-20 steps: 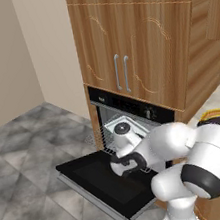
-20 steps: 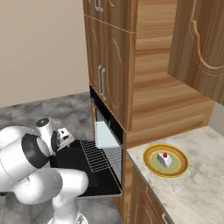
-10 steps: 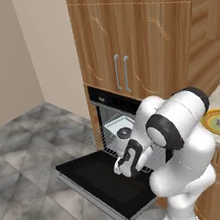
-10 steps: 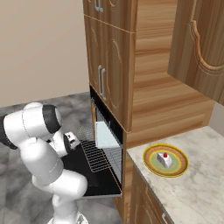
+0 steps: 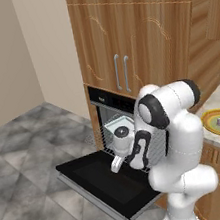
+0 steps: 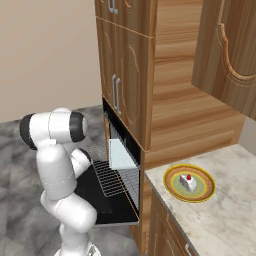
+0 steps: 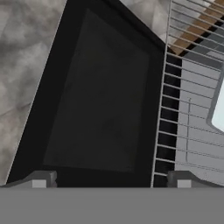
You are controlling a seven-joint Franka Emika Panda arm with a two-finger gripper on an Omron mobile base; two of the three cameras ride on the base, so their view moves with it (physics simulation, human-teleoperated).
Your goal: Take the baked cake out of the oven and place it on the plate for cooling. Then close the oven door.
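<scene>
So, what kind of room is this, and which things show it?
It looks like a home kitchen. A black built-in oven sits in wooden cabinetry with its oven door dropped open, and a marble-look counter beside it carries a plate with a small cake.

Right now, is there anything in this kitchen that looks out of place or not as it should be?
Nothing is spilled or damaged. The oven door hangs fully open, and a wire rack is pulled out over it with a pale tray on it. The baked cake sits upright on the plate on the counter.
</scene>
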